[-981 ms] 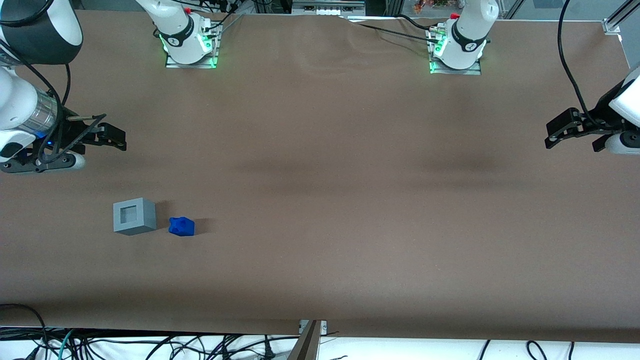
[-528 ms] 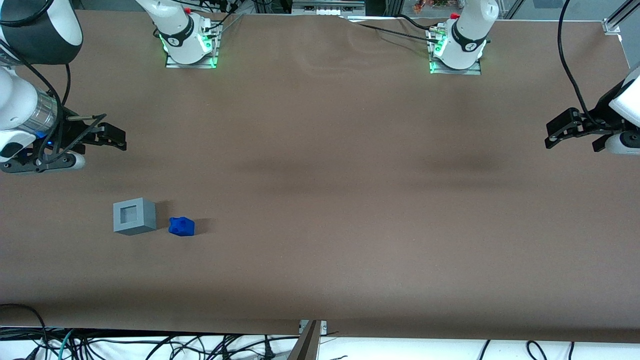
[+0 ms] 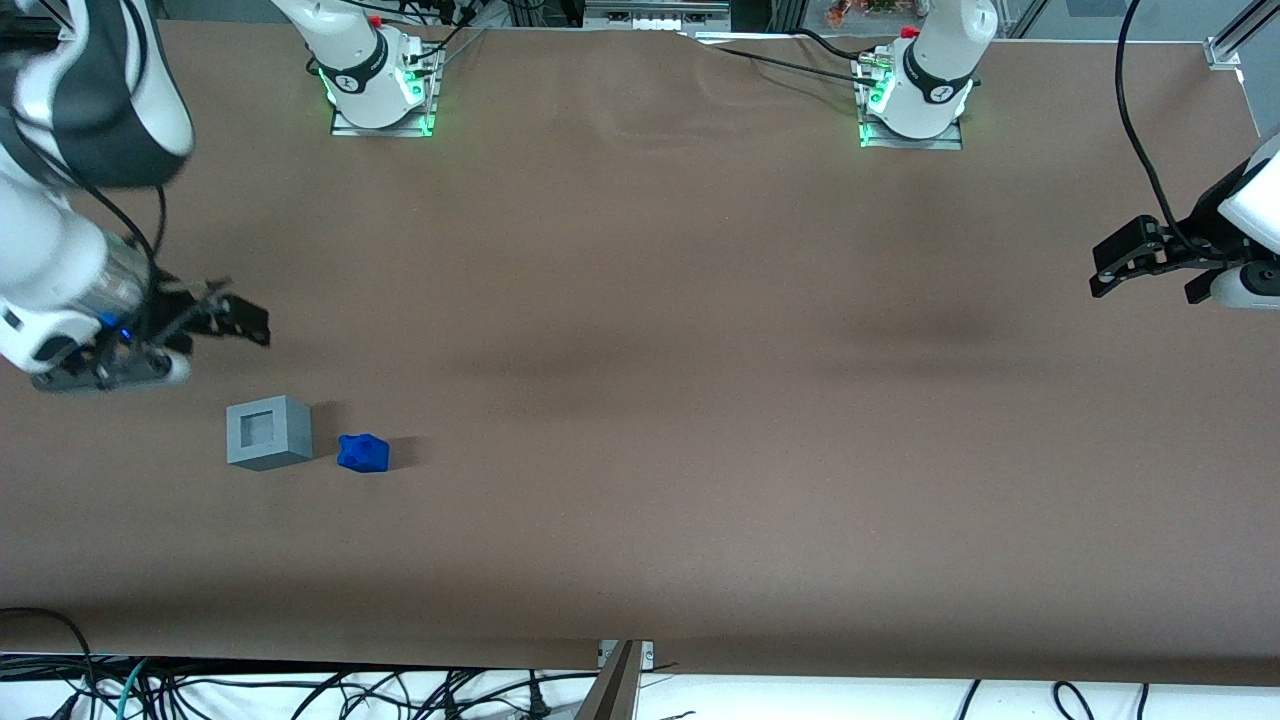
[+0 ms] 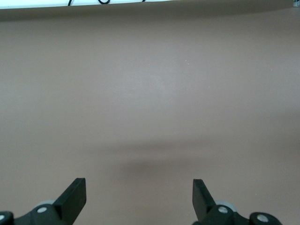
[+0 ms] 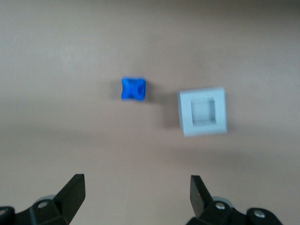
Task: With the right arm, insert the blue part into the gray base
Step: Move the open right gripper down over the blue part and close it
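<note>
I see the right arm (image 3: 60, 260) holding its claw (image 3: 235, 322) above the brown desk (image 3: 700, 400), fingers (image 5: 72, 192) spread wide with nothing between them. The gray base (image 3: 268, 431) sits on the desk nearer the front camera than the claw (recess facing up). The blue part (image 3: 363, 453) lies just beside it, probably not touching, toward the parked arm's end.

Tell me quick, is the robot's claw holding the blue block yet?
Right gripper: open, holding nothing, up in the air, farther from the front camera than the blue part and gray base.
</note>
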{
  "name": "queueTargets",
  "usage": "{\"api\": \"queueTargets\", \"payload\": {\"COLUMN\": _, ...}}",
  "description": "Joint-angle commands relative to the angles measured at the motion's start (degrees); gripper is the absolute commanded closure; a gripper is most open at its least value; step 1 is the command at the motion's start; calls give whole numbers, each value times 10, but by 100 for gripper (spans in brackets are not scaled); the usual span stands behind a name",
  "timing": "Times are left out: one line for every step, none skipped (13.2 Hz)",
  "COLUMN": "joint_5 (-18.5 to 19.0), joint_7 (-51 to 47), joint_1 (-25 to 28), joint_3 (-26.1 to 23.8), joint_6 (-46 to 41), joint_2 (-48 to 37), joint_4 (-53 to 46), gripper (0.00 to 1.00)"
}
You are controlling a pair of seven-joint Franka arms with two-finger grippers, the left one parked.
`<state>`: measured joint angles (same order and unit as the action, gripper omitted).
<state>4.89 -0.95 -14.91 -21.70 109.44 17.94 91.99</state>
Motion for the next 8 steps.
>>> {"api": "queueTargets", "payload": {"joint_5": 10, "joint_7": 2, "joint_1": -2, "joint_3": -6, "joint_6": 116, "joint_2": 67, "joint_4": 21, "gripper": 1}}
{"api": "queueTargets", "payload": {"joint_5": 13, "joint_7": -6, "joint_1": 0, "joint_3": -8, "joint_6": 148, "joint_2": 82, "joint_4": 28, "gripper": 1}}
{"api": "queueTargets", "payload": {"joint_5": 25, "joint_7": -16, "joint_1": 0, "joint_3": -9, "joint_6": 168, "joint_2": 96, "joint_4": 35, "gripper": 1}}
{"api": "queueTargets", "payload": {"joint_5": 41, "joint_7": -29, "joint_1": 0, "joint_3": -9, "joint_6": 196, "joint_2": 114, "joint_4": 39, "gripper": 1}}
{"api": "queueTargets", "payload": {"joint_5": 56, "joint_7": -43, "joint_1": 1, "joint_3": -9, "joint_6": 223, "joint_2": 130, "joint_4": 44, "gripper": 1}}
{"api": "queueTargets", "payload": {"joint_5": 73, "joint_7": -59, "joint_1": 4, "joint_3": -9, "joint_6": 239, "joint_2": 145, "joint_4": 45, "gripper": 1}}
{"api": "queueTargets", "payload": {"joint_5": 92, "joint_7": -84, "joint_1": 9, "joint_3": -9, "joint_6": 249, "joint_2": 157, "joint_4": 44, "gripper": 1}}
{"api": "queueTargets", "payload": {"joint_5": 114, "joint_7": -116, "joint_1": 17, "joint_3": -9, "joint_6": 253, "joint_2": 162, "joint_4": 45, "gripper": 2}}
